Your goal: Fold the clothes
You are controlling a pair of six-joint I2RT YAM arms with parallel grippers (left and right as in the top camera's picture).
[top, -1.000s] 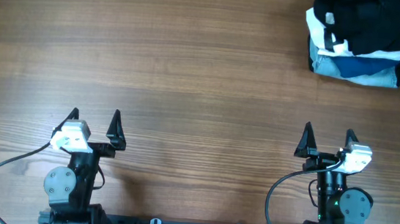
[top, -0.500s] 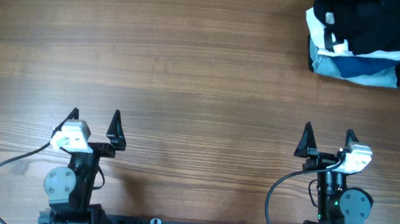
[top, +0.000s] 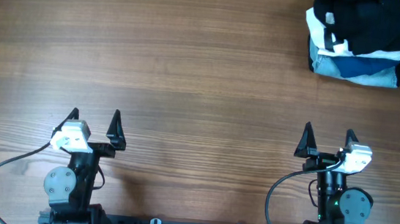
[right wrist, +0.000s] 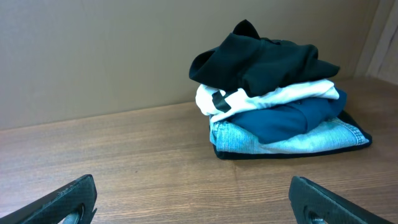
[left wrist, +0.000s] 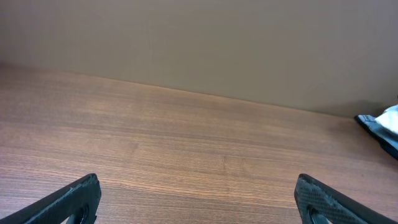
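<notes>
The black garment [top: 363,21] lies bunched on top of a pile of folded clothes at the table's far right corner; the right wrist view shows it [right wrist: 261,59] as the top layer. My left gripper [top: 94,124] is open and empty near the front left. My right gripper [top: 327,143] is open and empty near the front right, well short of the pile. Both pairs of fingertips show at the bottom of the wrist views, the left [left wrist: 199,202] and the right [right wrist: 193,202], with only bare wood between them.
Under the black garment lie a folded white shirt [right wrist: 267,96], a dark blue garment [right wrist: 292,118] and light blue jeans [right wrist: 298,140]. The pile's edge shows at the right of the left wrist view [left wrist: 382,127]. A plain wall stands behind the wooden table [top: 189,67].
</notes>
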